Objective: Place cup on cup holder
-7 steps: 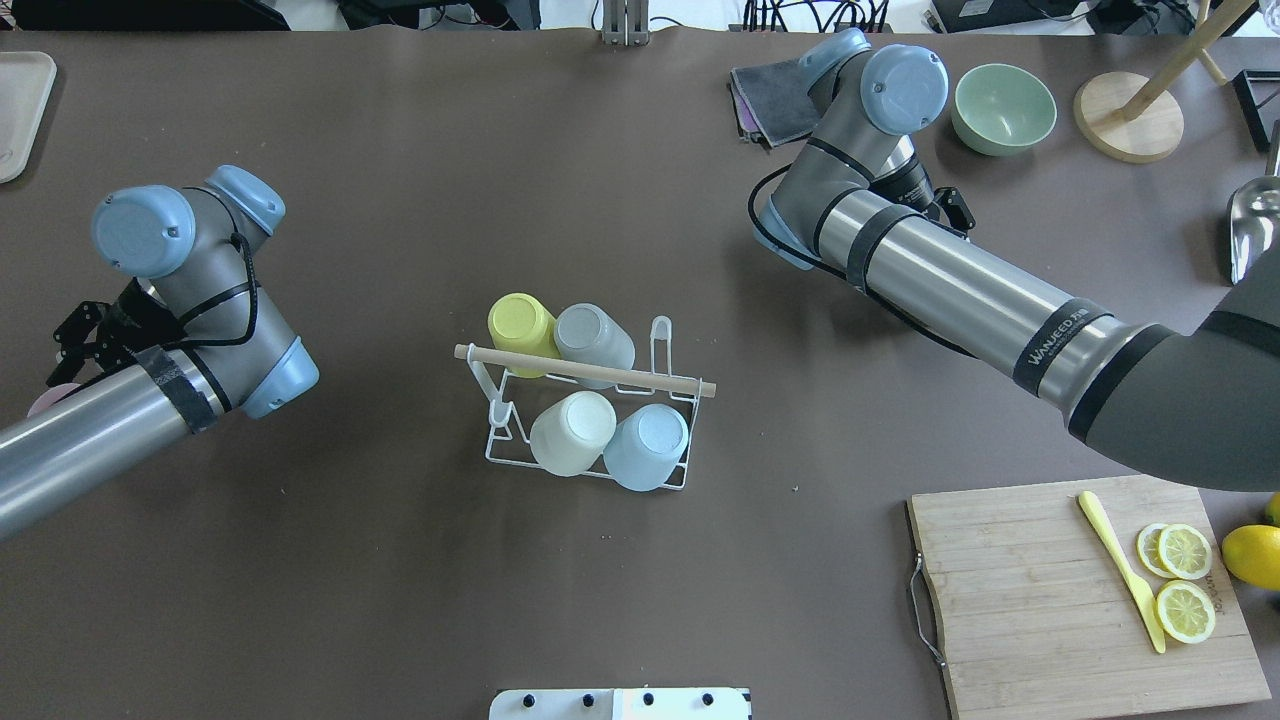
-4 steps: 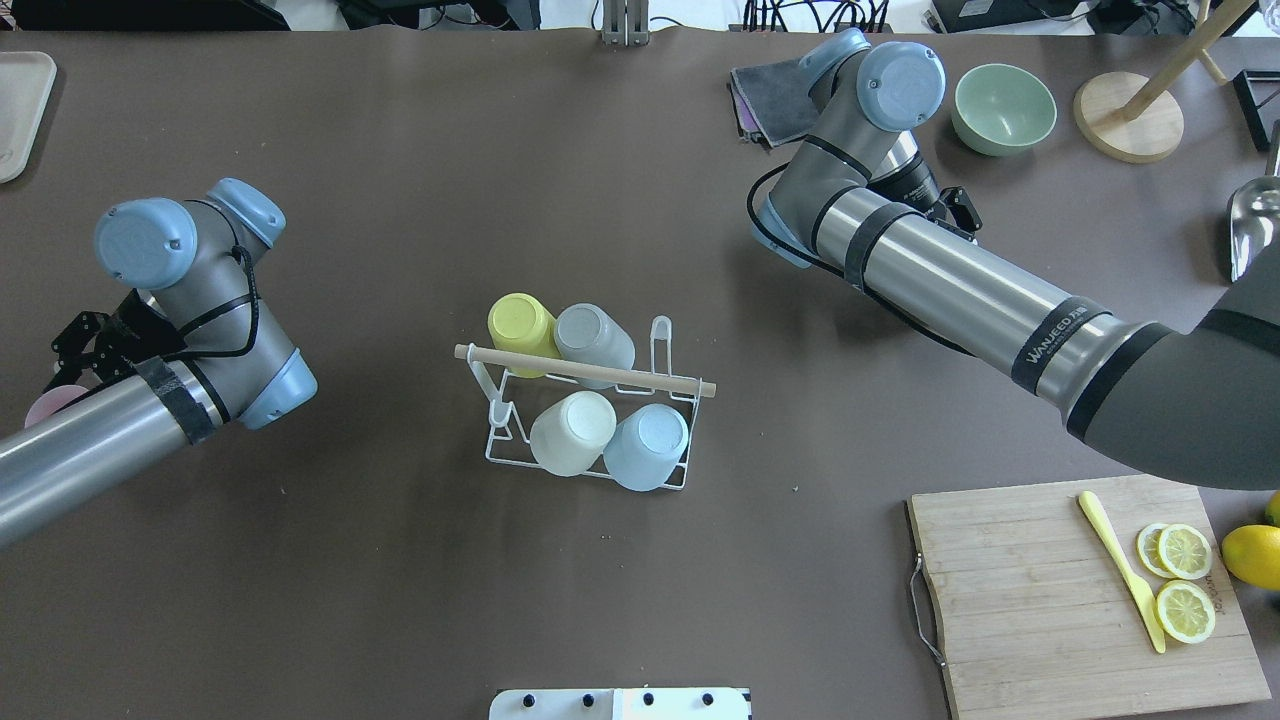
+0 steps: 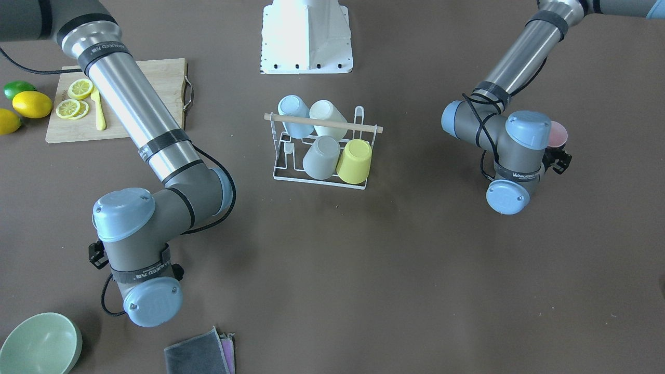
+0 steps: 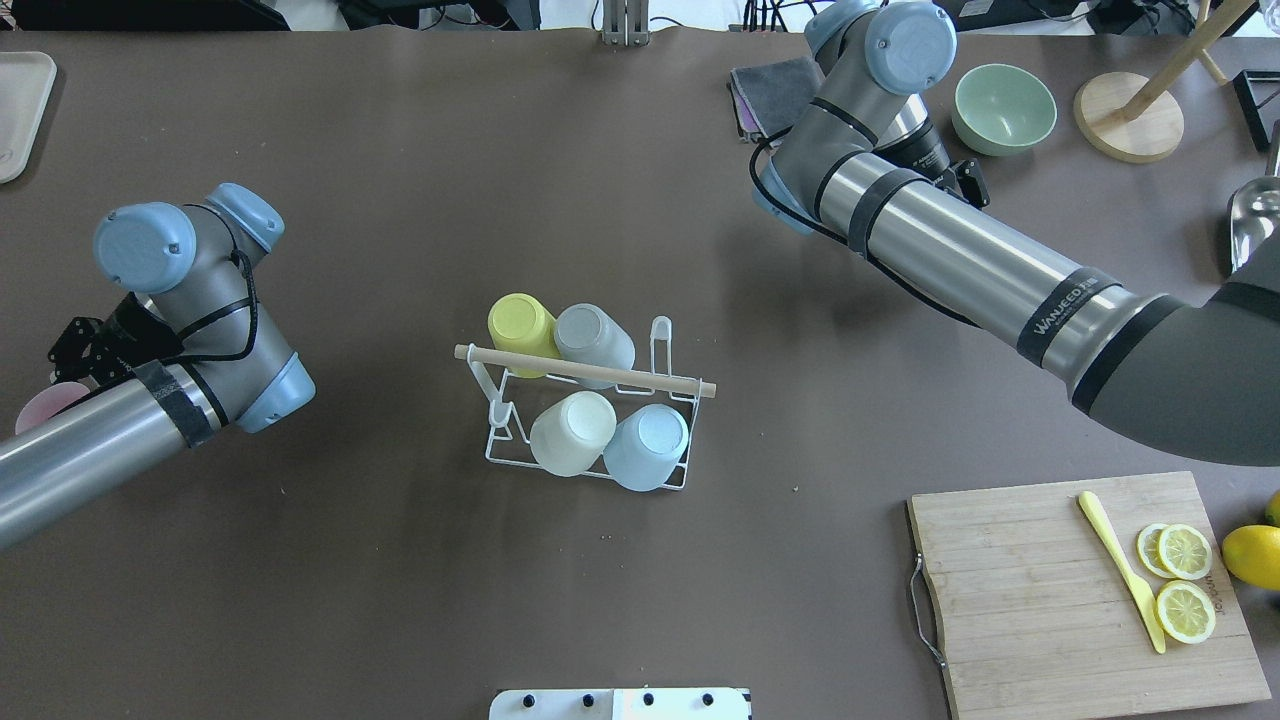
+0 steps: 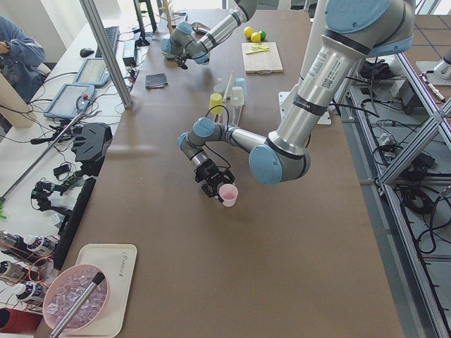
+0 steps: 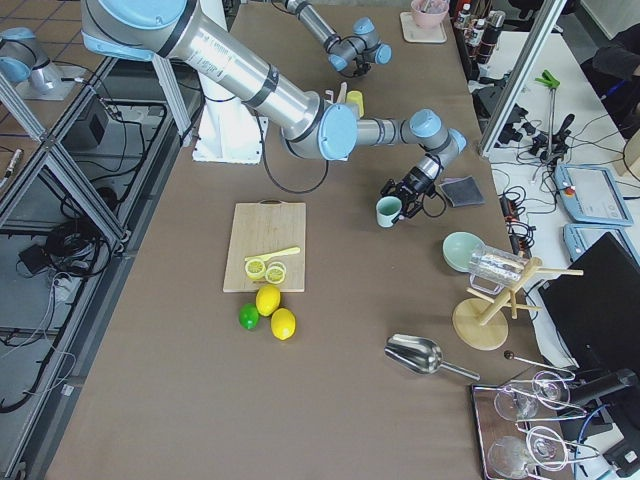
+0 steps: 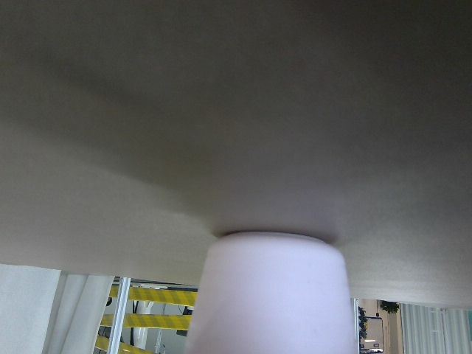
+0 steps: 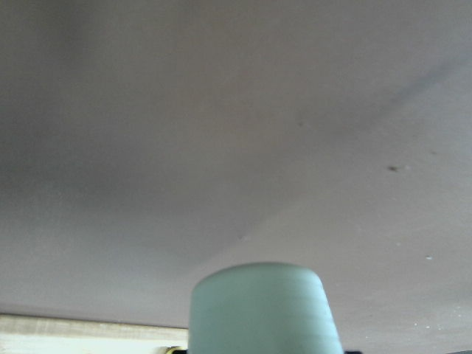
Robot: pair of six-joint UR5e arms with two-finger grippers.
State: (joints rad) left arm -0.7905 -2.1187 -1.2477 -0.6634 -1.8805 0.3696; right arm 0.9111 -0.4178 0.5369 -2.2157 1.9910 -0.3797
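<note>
The cup holder (image 4: 585, 371) is a white wire rack with a wooden dowel handle, at the table's middle; it also shows in the front view (image 3: 323, 123). Several upturned cups sit on it: yellow, grey, cream and light blue. My left gripper (image 4: 62, 382) is far to its left, closing on a pink cup (image 4: 38, 406), which is at the lower middle of the left wrist view (image 7: 269, 295). My right gripper (image 6: 402, 203) is at the far right, mostly hidden under its wrist, shut on a pale green cup (image 6: 388, 211), which is close in the right wrist view (image 8: 258, 310).
A green bowl (image 4: 1003, 108) and a folded grey cloth (image 4: 775, 98) lie near the right wrist. A cutting board (image 4: 1085, 595) with lemon slices and a yellow knife is at the near right. A wooden stand (image 4: 1128, 115) and a metal scoop (image 4: 1250, 225) are at the far right.
My right wrist has moved toward the table's far edge with the green cup. My left wrist has shifted slightly toward the near side to the pink cup.
</note>
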